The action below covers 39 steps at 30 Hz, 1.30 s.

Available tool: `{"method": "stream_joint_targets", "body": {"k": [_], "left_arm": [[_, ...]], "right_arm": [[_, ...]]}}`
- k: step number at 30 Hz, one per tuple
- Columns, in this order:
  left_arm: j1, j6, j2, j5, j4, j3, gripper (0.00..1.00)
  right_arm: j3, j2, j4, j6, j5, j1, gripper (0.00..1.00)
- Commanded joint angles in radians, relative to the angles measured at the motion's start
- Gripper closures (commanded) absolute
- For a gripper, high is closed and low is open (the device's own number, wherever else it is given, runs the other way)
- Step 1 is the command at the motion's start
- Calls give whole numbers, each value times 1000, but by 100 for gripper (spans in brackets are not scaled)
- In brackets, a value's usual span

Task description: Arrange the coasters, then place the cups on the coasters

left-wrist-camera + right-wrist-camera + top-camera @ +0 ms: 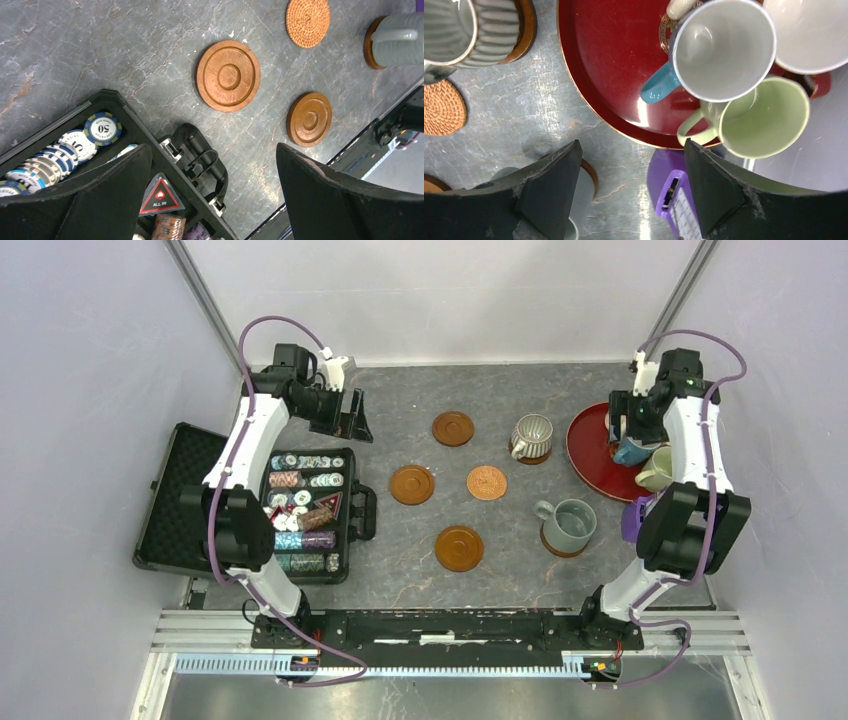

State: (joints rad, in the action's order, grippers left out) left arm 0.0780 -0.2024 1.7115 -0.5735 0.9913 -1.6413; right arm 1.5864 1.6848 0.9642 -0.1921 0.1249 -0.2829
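Blue cup (724,50) just beyond right gripper (630,145)

Glossy red tray (604,60), woven coaster (441,107)

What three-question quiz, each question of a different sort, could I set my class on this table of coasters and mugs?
1. True or false: the ribbed mug stands on a coaster.
2. How many coasters lie with no cup on them?
3. The blue mug stands on: A the red tray, B a coaster, C the chip case.
Key: 1 true; 2 four; 3 A.
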Motion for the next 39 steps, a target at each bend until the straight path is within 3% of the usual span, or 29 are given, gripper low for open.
{"method": "stream_joint_targets", "body": {"k": [1,17,32,39], "left_arm": [[-6,106,-46,-19,-110,35,0],[-7,140,-14,95,-131,-3,0],[-7,137,33,101,-121,-37,0],[-7,132,48,104,-110,-55,0]], "right_arm": [[-46,-37,-49,189,-81,5,19],[-147,80,-185,466,-266,35,31],[-124,174,-284,504,-350,36,40],[-123,197,-300,490,-362,36,55]]}}
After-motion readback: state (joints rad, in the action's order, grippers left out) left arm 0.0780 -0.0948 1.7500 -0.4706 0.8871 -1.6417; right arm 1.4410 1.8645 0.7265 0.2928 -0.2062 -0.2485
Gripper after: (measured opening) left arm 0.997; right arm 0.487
